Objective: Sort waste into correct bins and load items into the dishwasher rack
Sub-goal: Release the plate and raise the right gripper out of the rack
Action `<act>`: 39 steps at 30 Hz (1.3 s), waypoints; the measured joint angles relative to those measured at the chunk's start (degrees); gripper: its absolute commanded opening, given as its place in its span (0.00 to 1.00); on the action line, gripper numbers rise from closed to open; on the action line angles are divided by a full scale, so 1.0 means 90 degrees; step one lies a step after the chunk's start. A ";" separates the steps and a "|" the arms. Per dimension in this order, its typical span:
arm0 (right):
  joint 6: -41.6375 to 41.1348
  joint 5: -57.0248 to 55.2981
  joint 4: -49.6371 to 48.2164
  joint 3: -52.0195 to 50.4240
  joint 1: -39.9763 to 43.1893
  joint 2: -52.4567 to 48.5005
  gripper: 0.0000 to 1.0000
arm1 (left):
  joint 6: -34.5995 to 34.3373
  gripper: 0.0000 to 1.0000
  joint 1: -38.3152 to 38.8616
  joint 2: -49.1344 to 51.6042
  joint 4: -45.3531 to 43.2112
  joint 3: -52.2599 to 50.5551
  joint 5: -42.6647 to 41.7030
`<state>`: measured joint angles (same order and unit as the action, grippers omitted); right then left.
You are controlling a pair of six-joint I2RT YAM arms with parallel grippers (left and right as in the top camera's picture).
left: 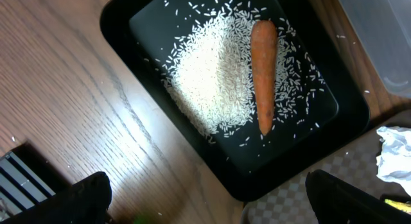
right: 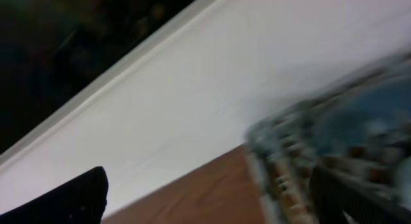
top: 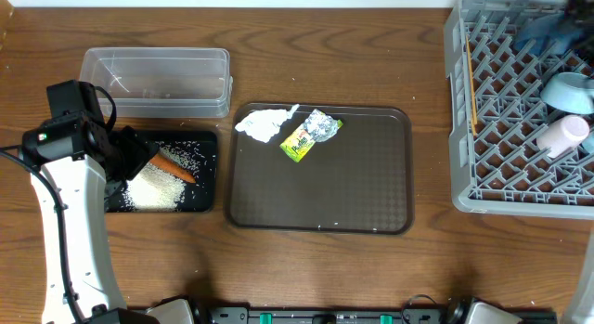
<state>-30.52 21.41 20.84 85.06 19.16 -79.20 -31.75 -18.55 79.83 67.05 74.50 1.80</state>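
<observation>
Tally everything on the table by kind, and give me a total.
Waste: 4 (heap of white rice, small orange carrot, crumpled white paper, silver and green-yellow foil wrapper)
Bins: 2 (clear plastic tub, shallow black tray)
Tableware: 4 (blurred dark-blue bowl, small light-blue bowl, white-pinkish cup, pair of wooden chopsticks)
Carriers: 2 (dark brown serving tray, grey plastic dishwasher rack)
Total: 12

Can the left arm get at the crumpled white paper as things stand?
Probably yes: the left end effector is open, empty, over the shallow black rectangular tray; nothing covers the crumpled white paper.
</observation>
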 measured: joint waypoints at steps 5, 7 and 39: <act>0.0661 0.0216 0.0457 0.0002 -0.1110 -0.0172 0.99 | 0.0000 1.00 0.0000 0.0000 0.0002 0.0000 0.0002; 0.0993 0.0007 0.0758 0.0002 -0.1729 -0.0362 0.99 | 0.0000 1.00 0.0000 0.0000 0.0002 0.0000 0.0005; 0.0678 -0.2380 0.2341 0.0000 -0.3806 -0.2169 0.99 | 0.0000 1.00 0.0000 0.0000 0.0002 0.0000 0.0002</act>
<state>-24.43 -0.01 41.91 85.06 -15.09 -98.72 -31.75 -18.55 79.83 67.07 74.50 1.83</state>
